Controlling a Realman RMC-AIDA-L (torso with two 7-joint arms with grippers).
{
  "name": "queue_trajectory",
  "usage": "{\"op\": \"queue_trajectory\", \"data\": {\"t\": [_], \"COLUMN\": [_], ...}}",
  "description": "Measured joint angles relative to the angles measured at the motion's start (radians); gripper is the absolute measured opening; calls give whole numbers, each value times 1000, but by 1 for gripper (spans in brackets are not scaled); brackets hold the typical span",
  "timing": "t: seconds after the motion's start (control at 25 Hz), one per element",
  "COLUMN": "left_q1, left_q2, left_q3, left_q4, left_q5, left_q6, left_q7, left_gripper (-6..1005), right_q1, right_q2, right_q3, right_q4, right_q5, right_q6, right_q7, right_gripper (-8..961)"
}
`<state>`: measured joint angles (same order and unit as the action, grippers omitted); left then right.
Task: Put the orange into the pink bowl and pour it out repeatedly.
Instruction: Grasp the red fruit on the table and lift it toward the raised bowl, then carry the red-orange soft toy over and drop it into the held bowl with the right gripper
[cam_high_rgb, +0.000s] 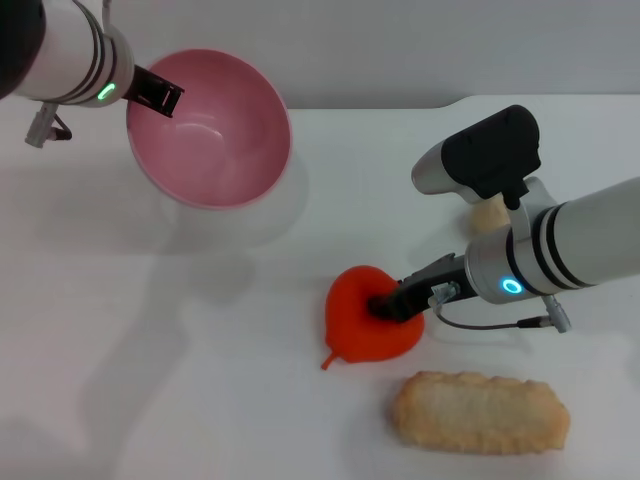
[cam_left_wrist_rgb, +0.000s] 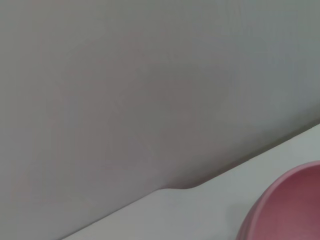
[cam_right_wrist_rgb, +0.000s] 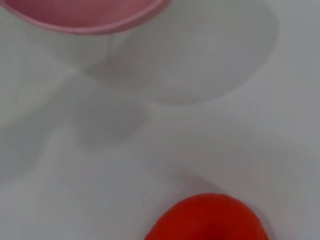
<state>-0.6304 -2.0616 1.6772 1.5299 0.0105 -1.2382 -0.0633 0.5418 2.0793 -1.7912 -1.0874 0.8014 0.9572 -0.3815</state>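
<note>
Right pincer (cam_high_rgb: 388, 305) closing on orange; left pincer (cam_high_rgb: 160, 95) grips tilted pink bowl (cam_high_rgb: 215, 130).

Open table (cam_high_rgb: 150, 380) left of orange (cam_high_rgb: 360, 310), biscuit (cam_high_rgb: 480, 412)

Surface: a white table (cam_high_rgb: 200, 400), matte, with a rounded step in its far edge where it meets a grey wall (cam_left_wrist_rgb: 125, 75).
Near the middle: the orange (cam_high_rgb: 360, 315), lying on the table with its small pointed stem toward the near edge.
Near edge, right: a beige crinkle-edged biscuit-shaped toy (cam_high_rgb: 480, 412), lying flat, just beside the orange but apart from it.
Farther right: a small pale beige lump (cam_high_rgb: 489, 213), mostly hidden by the arm; it seems to rest on the table.
Far left: soft shadows.
</note>
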Motion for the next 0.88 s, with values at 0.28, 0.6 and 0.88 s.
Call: {"op": "queue_trajectory", "data": {"t": [0.28, 0.6, 0.88], "left_q1": [3, 8, -12], "left_q2": [0, -1, -6], "left_q3": [0, 40, 133], "left_q4": [0, -19, -30], "left_q5": [-2, -3, -85], "left_q6": [-2, 14, 42], "left_q7": [1, 5, 5], "left_gripper": [45, 45, 45], "right_q1": [-59, -230, -269], "right_q2": [-7, -5, -1], "right_q3": [30, 270, 370], "right_q4": [-133, -648, -911], "right_q5": [1, -8, -9], "right_q6": [35, 284, 390], "right_q7": [-8, -10, -2], "right_gripper": [273, 175, 108]}}
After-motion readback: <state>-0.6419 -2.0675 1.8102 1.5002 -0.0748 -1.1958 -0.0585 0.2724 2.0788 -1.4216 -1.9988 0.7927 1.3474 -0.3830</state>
